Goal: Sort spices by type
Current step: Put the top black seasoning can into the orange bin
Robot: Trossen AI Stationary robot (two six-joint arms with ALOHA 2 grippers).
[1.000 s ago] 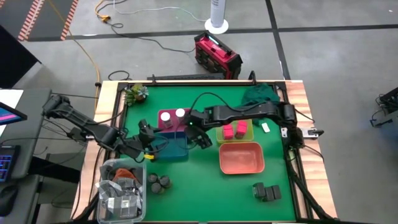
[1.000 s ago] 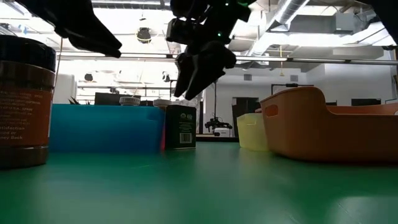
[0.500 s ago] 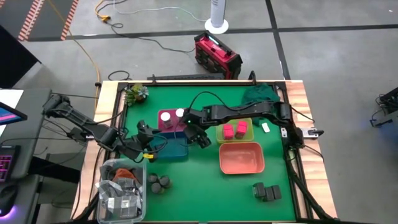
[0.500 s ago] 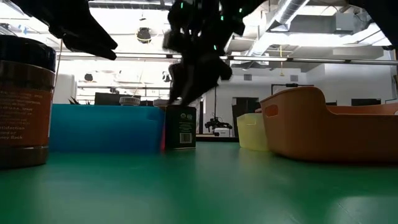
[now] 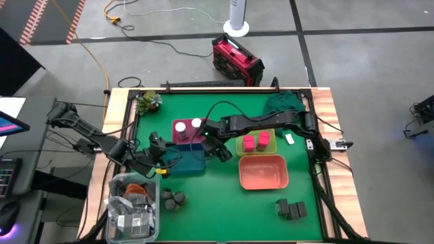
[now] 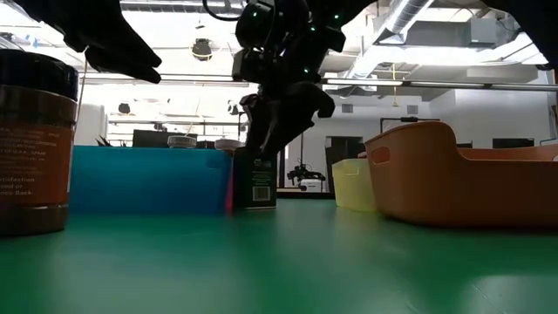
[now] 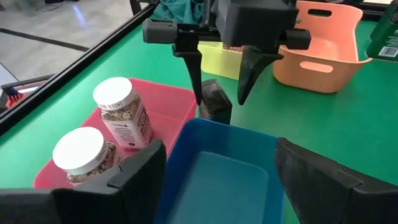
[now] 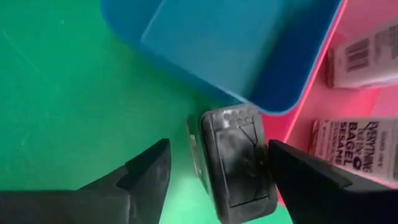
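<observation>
1. Right arm stretched across the green surface (image 5: 224,196) from the right edge, bent toward the middle; right claw (image 7: 219,93) pointing down, fingers astride the dark grey rectangular box (image 7: 215,102) — a gap visible on one side only, not clenched.
2. Dark grey rectangular box upright on the surface, at the corner where the blue tray (image 7: 217,180) meets the pink tray (image 7: 168,109), touching or nearly touching both.
3. Left arm reaching in from the left edge; left claw (image 5: 163,161) parted and holding nothing, hovering over the blue tray.
4. Two white-capped jars (image 7: 121,113) upright in the pink tray; on one label, seen by the right wrist, "EVERYTHING BAGEL SESAME". Barcode on the box's face in the low view; other print too small to read.
5. Two bright pink boxes (image 5: 255,141) in the yellow tray; salmon tray (image 5: 263,172) just beside it.
6. Dark grey round tins (image 5: 173,198) near the clear bin (image 5: 132,210); more dark boxes (image 5: 291,209) near the front right — open green between them.
</observation>
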